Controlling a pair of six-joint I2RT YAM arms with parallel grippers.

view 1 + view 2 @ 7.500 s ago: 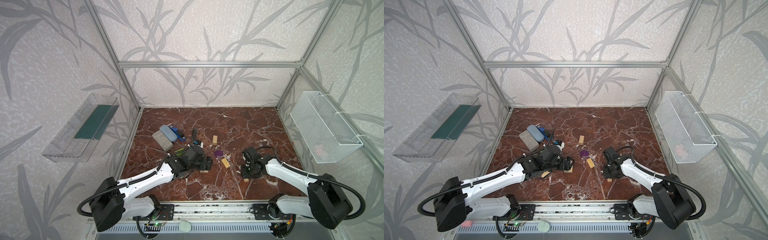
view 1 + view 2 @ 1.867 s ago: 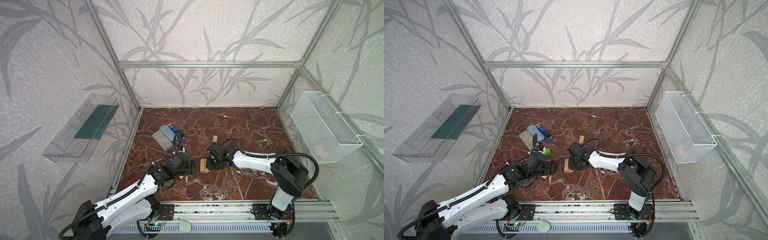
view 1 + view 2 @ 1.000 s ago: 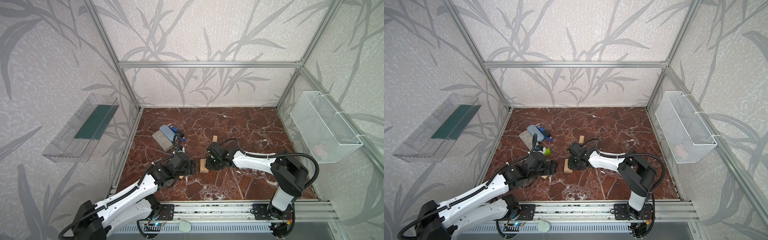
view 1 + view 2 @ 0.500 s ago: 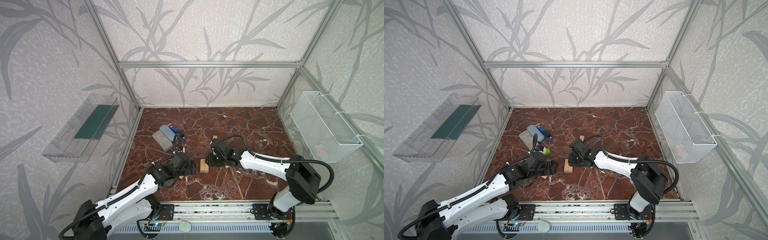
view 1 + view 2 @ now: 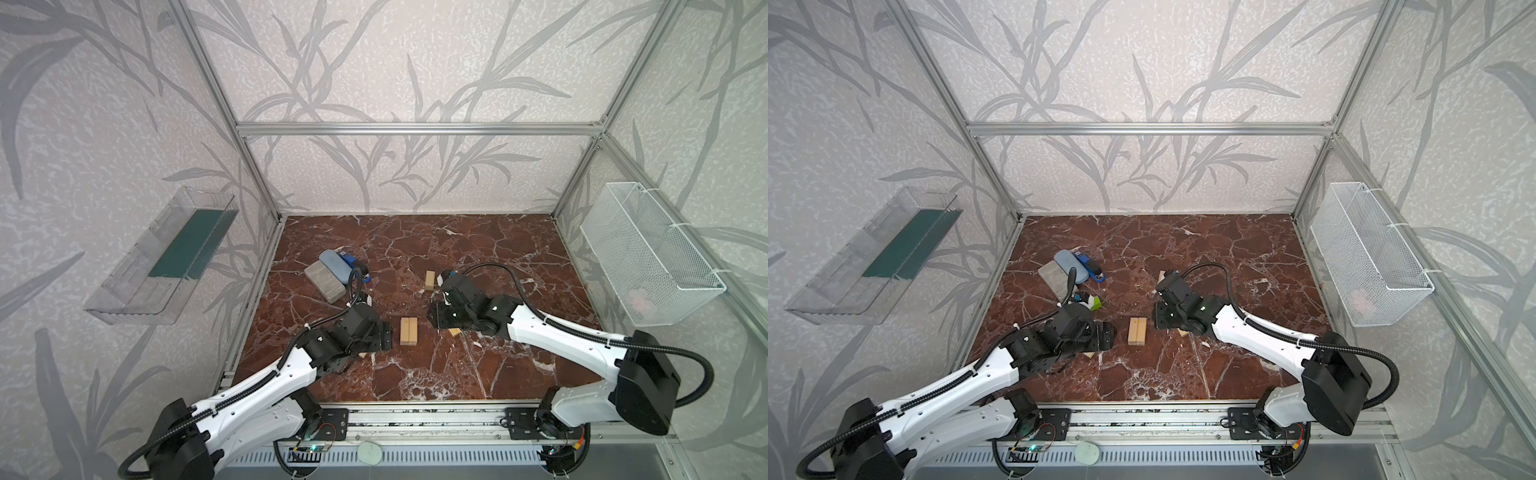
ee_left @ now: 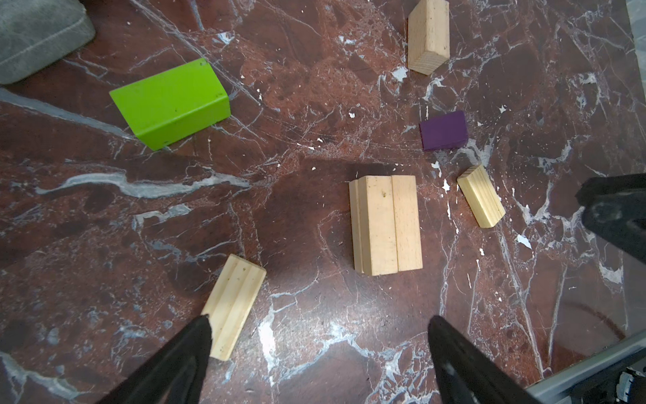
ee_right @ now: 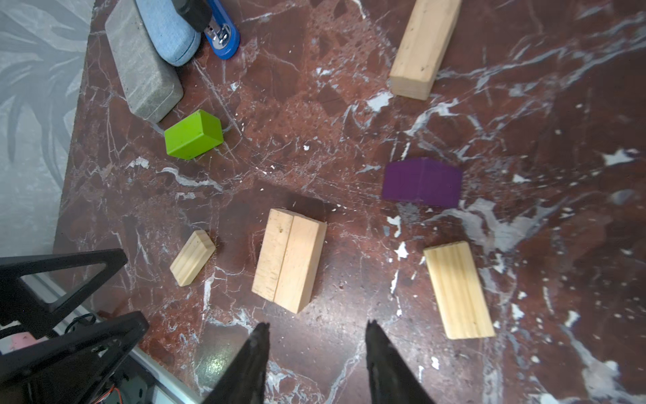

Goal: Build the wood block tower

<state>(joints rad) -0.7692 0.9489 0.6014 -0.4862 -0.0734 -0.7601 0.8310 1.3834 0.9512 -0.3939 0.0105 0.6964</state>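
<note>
The left gripper [image 6: 320, 320] hangs spread wide and empty, a loose pale brick [image 6: 232, 306] aslant at one fingertip. The right gripper [image 7: 318, 324], jaws parted on nothing, faces the paired bricks [image 7: 289, 259] just ahead: smooth pale wood, flush side by side, long axis running away from it. A second loose brick [image 7: 458, 290] lies beside it, likely the nearer pick. Farther off sit the purple block [image 7: 421, 182] and the lime-green brick [image 7: 194, 134].

We find the right gripper [image 7: 316, 327] drawn back from the pair of pale wood bricks [image 5: 409, 331] it crouched over a second ago, jaws now parted and empty. Seconds earlier it worked well off to the right.
</note>
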